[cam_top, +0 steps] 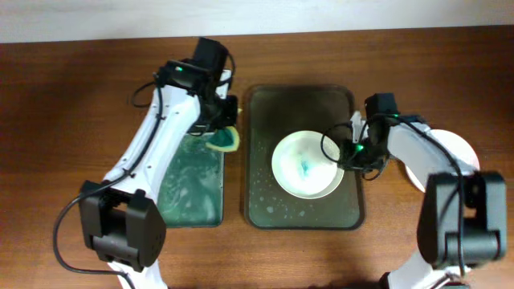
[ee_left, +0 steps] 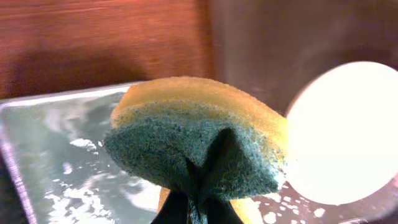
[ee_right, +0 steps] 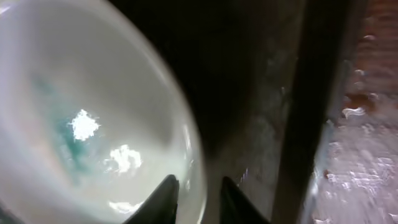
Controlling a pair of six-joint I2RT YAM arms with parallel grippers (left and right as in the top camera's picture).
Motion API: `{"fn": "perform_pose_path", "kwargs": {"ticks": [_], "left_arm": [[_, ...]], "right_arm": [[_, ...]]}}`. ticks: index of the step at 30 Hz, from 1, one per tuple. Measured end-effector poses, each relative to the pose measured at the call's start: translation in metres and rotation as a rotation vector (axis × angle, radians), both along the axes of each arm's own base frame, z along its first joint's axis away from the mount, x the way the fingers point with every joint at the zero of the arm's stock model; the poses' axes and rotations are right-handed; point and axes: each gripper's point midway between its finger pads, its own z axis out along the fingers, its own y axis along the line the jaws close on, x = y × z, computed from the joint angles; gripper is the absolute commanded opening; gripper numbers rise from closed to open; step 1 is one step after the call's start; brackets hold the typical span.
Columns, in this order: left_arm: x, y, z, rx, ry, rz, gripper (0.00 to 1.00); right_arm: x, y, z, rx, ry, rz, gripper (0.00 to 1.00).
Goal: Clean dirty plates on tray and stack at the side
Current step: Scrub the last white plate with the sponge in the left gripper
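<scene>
Plate (cam_top: 305,164), white, sits on the tray (cam_top: 261,120) at the centre of the desk, slightly toward the tray's right side. Blue smear (cam_top: 306,167) in its well, so this one is not yet cleaned.

Right gripper (cam_top: 351,154) is at the plate's right rim. In the right wrist view the two fingers straddle that rim, one over the well and one outside it. A dark sliver shows beside the outer finger, so I cannot tell whether the pinch is made or only lined up. Judged purpose: pin the plate so it does not skate on the wet tray under a wipe.

Left gripper (cam_top: 217,127) is clenched on the sponge (cam_top: 227,142). The left wrist view shows it creased at the pinch, green scouring face toward the camera, yellow behind. It hangs over the gap between the green tray (cam_top: 193,193) and the tray's far left corner, apart from the plate. Suds on the green tray suggest the sponge gets wetted there.

Second plate (cam_top: 462,148) lies off the tray near the right edge of the desk, partly under the right arm; probably the start of the stack.

Step in hand, as I read it: bring the sponge across to the smear.

Risk: a rim-only hold may tip the plate.
</scene>
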Motion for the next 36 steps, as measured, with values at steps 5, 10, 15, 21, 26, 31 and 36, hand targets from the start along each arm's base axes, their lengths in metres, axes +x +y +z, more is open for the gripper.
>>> {"fn": "perform_pose_path", "kwargs": {"ticks": [5, 10, 15, 21, 26, 31, 36], "left_arm": [[0.0, -0.041, 0.004, -0.074, -0.042, -0.076, 0.0], [-0.009, -0.102, -0.034, -0.158, 0.033, -0.15, 0.0], [-0.039, -0.168, -0.098, -0.231, 0.178, -0.225, 0.0], [-0.06, -0.207, -0.127, -0.19, 0.154, -0.298, 0.0], [-0.061, -0.2, -0.134, -0.029, 0.106, -0.263, 0.0], [-0.053, -0.157, -0.134, 0.143, 0.119, -0.152, 0.0], [-0.034, -0.132, -0.135, 0.15, 0.134, -0.077, 0.0]], "right_arm": [[0.004, 0.005, -0.013, 0.033, 0.018, -0.02, 0.04], [0.003, 0.007, -0.013, 0.041, 0.024, -0.018, 0.04], [0.002, 0.007, -0.013, 0.031, 0.033, -0.041, 0.04], [0.002, 0.007, -0.013, 0.03, 0.035, -0.044, 0.04], [0.001, 0.007, -0.013, 0.031, 0.041, -0.047, 0.04], [0.0, 0.01, -0.013, 0.032, 0.048, -0.047, 0.04], [0.0, 0.011, -0.013, 0.038, 0.048, -0.047, 0.04]]}}
